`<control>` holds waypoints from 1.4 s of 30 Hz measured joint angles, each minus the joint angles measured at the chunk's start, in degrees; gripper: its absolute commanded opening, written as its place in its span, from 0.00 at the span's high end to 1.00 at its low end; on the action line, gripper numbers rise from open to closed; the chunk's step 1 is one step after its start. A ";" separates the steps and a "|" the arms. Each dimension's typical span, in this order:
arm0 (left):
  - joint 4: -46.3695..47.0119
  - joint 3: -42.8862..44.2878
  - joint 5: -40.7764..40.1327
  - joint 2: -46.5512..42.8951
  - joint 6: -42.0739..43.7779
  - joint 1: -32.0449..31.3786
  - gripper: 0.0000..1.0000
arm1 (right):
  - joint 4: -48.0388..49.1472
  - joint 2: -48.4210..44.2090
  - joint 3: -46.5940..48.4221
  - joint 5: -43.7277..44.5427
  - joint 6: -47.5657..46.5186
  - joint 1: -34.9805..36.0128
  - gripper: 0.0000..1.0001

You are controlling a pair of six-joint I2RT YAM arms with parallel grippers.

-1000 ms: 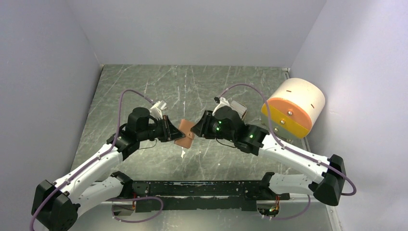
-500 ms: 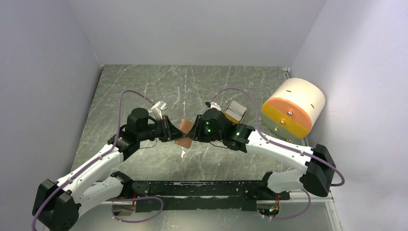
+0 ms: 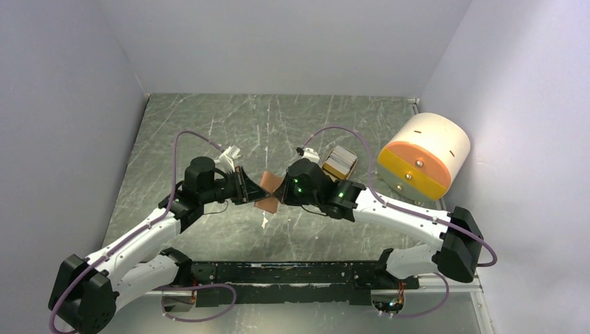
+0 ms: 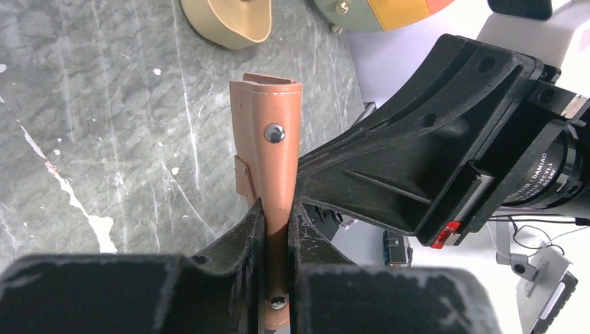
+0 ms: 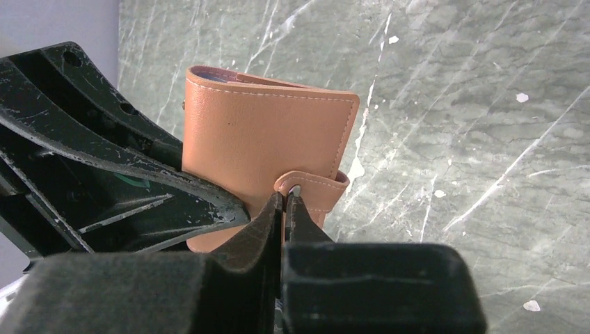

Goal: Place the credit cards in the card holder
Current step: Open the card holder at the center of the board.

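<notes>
The top view shows the card holder [image 3: 268, 193] held over the table [image 3: 209, 125] between the two arms. Only the left wrist view shows the left gripper [image 4: 277, 212] clamped on its edge below the snap [image 4: 274, 132]. Only the right wrist view shows the right gripper [image 5: 284, 202] pinched on its strap [image 5: 313, 186].

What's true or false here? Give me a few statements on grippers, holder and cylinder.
1. Left gripper is shut on the holder. True.
2. Right gripper is open, clear of the holder. False: it is shut on the holder's tab.
3. Holder lies flat on the table. False: it is held on edge between both grippers.
4. Cylinder sits at the table's right side. True.
</notes>
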 measured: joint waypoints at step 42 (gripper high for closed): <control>-7.93 -2.05 -8.04 11.67 -2.16 0.42 0.28 | 14.38 -0.98 -17.38 0.00 -5.20 -2.12 1.00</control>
